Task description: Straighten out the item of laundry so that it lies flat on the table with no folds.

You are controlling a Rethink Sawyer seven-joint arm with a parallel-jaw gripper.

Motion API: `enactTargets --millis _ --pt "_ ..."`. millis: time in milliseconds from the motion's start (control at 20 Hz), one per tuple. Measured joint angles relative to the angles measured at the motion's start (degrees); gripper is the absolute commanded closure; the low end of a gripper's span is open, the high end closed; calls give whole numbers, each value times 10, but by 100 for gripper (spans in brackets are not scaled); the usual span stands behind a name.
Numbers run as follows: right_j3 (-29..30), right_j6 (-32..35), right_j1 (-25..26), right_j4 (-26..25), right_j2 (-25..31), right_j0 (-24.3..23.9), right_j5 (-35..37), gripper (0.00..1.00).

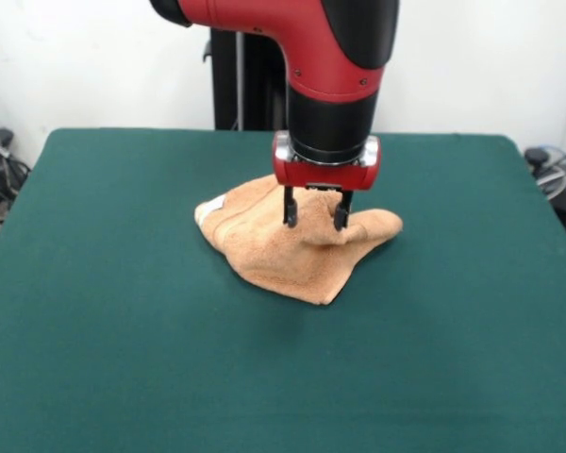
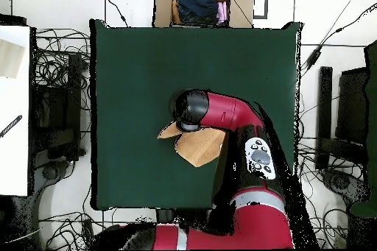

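Observation:
The item of laundry, a peach-orange towel (image 1: 285, 253), lies crumpled near the middle of the green table (image 1: 123, 302), with folds and a raised ridge toward its right corner. A small white label (image 1: 215, 203) shows at its left corner. My gripper (image 1: 315, 219) hangs straight down over the towel's front part. It is open, and its two black fingertips (image 1: 290, 217) sit low at the cloth with nothing pinched between them. In the overhead view the arm hides the gripper and part of the towel (image 2: 199, 147) on the table (image 2: 132, 71).
A cardboard box (image 2: 200, 4) holding clothes stands just beyond the table's top edge in the overhead view. Cables lie on the floor around the table. A white surface (image 2: 15, 115) stands at the left.

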Motion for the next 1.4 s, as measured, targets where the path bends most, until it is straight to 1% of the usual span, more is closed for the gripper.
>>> enactTargets --millis 150,200,1400 --pt "0 0 -1 0 0 2 0 0" --pt "0 0 -1 0 0 3 0 100" --pt "0 0 -1 0 -1 9 0 100"
